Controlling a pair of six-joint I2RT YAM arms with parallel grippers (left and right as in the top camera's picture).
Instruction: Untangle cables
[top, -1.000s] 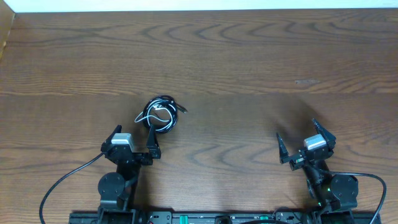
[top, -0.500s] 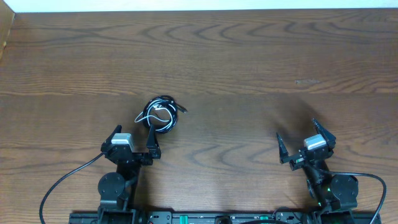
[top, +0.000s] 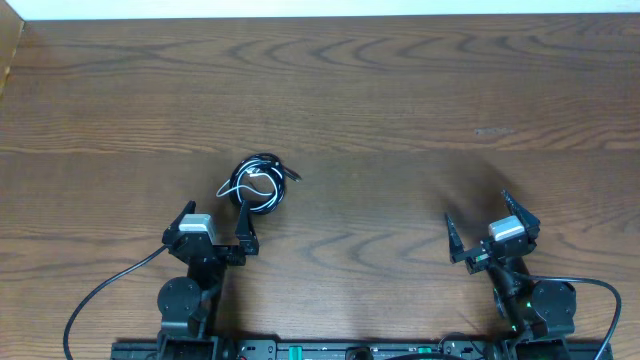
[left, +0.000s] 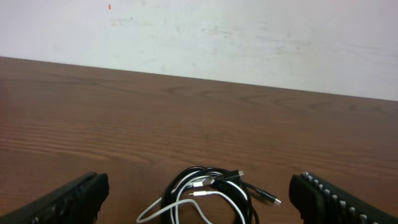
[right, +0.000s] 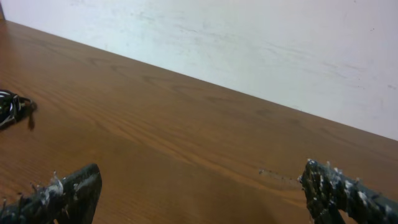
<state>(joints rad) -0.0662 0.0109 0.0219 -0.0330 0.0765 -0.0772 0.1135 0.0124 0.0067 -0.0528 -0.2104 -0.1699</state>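
The cables (top: 258, 185) lie in one small tangled coil on the brown wooden table, left of centre: black cords with one white cord looped through them. In the left wrist view the cables (left: 208, 196) lie just ahead, between the fingers, with small plugs pointing right. My left gripper (top: 214, 222) is open and empty just in front of the coil, its right finger close to the coil's edge. My right gripper (top: 486, 221) is open and empty over bare wood at the right. The coil's edge shows at the far left of the right wrist view (right: 11, 108).
A pale wall (left: 199, 37) runs along the table's far edge. A thick black wire (top: 105, 290) trails from the left gripper to the front left, and another (top: 605, 300) curves by the right arm's base.
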